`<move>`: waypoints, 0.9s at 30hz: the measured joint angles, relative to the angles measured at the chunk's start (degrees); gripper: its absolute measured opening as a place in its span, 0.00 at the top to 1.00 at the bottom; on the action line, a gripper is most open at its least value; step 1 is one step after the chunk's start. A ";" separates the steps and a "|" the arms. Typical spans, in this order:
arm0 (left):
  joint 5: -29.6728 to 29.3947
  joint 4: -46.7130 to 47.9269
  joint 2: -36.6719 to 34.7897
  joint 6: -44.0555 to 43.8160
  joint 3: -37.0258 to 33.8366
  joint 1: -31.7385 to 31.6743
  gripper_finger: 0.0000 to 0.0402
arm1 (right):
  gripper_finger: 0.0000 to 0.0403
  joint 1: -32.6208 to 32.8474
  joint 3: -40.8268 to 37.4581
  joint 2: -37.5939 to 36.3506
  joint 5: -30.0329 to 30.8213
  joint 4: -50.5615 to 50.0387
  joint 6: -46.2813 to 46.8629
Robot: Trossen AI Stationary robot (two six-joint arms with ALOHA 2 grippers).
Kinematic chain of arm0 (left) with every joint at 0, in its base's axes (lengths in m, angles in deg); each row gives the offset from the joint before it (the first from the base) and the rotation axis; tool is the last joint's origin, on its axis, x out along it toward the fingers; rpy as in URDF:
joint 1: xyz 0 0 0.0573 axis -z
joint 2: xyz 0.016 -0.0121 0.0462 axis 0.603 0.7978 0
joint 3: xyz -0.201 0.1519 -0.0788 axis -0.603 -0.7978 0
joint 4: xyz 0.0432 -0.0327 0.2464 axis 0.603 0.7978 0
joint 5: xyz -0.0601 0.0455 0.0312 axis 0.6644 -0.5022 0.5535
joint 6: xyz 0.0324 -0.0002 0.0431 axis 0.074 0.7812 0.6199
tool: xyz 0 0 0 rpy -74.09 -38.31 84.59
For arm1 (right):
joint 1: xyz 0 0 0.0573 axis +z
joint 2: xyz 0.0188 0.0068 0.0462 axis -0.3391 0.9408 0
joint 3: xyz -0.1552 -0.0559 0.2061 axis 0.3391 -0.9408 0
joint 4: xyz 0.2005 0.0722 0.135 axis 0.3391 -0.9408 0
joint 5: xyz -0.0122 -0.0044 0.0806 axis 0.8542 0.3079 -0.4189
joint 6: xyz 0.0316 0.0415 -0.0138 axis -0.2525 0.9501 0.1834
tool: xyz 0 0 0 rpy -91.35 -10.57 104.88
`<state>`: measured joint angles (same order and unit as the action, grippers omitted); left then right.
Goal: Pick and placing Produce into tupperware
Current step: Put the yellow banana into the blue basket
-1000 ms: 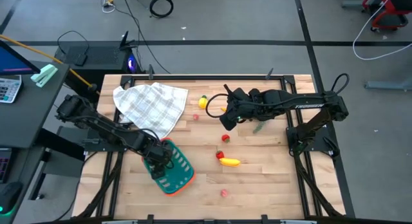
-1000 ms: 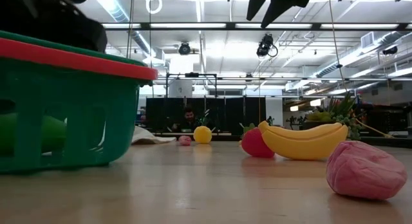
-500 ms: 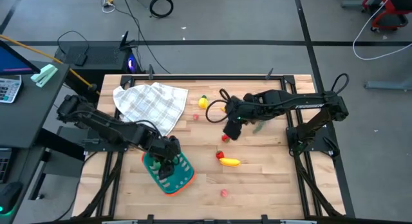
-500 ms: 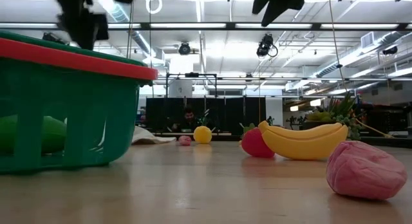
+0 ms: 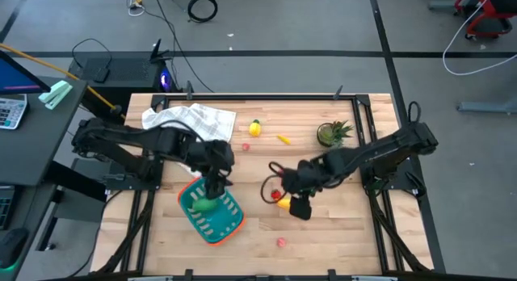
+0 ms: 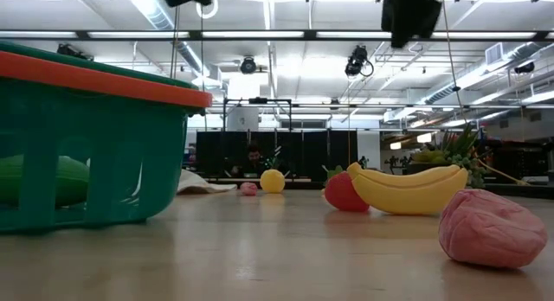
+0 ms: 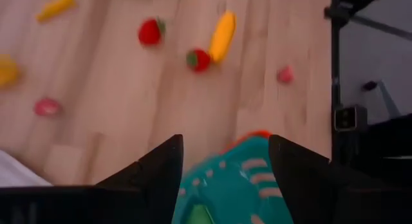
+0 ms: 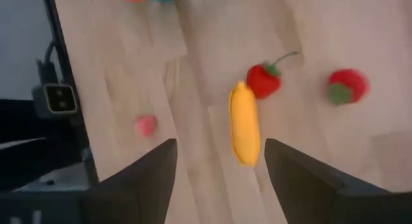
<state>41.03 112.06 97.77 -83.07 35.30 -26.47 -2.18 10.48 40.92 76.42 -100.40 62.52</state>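
Observation:
The teal tupperware (image 5: 230, 220) with the orange rim sits near the table's left near corner, with the green vegetable (image 5: 205, 206) lying inside it. My left gripper (image 5: 215, 182) hangs open above its far end; in the left wrist view the gripper (image 7: 225, 143) stands over the tupperware (image 7: 248, 176). My right gripper (image 5: 297, 205) hovers open over the yellow banana (image 5: 282, 202), which lies on the table; the banana (image 8: 244, 124) shows between its fingers without touching them. Two red pieces (image 8: 264, 79) (image 8: 346, 85) lie beside it. The lemon (image 5: 255, 128) and orange piece (image 5: 283, 139) lie farther back.
A white checked cloth (image 5: 190, 121) lies at the far left, and a potted plant (image 5: 329, 133) stands at the far right. One pink piece (image 5: 281, 241) lies near the near edge, another (image 5: 246, 147) by the cloth. Bare wood lies between the tupperware and the banana.
My left gripper has risen out of the tupperware and drawn toward the far edge; the green vegetable stays inside. My right gripper has swung from beside the lemon toward the near edge and now hangs over the banana, uncovering the potted plant.

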 joint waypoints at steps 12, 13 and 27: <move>-0.01 -0.03 0.00 1.14 6.88 -5.49 0.43 | 0.42 1.02 -16.27 0.00 0.63 16.07 -6.76; -0.01 -0.04 0.00 1.15 6.96 -5.72 0.43 | 0.42 1.02 -17.20 0.00 0.66 17.16 -7.94; 0.01 -0.09 0.00 1.06 6.96 -6.30 0.45 | 0.41 1.17 -26.31 0.00 3.10 28.20 -10.10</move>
<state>41.04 111.97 97.77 -82.01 42.26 -32.77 -1.01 -15.83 40.92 79.52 -72.20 52.42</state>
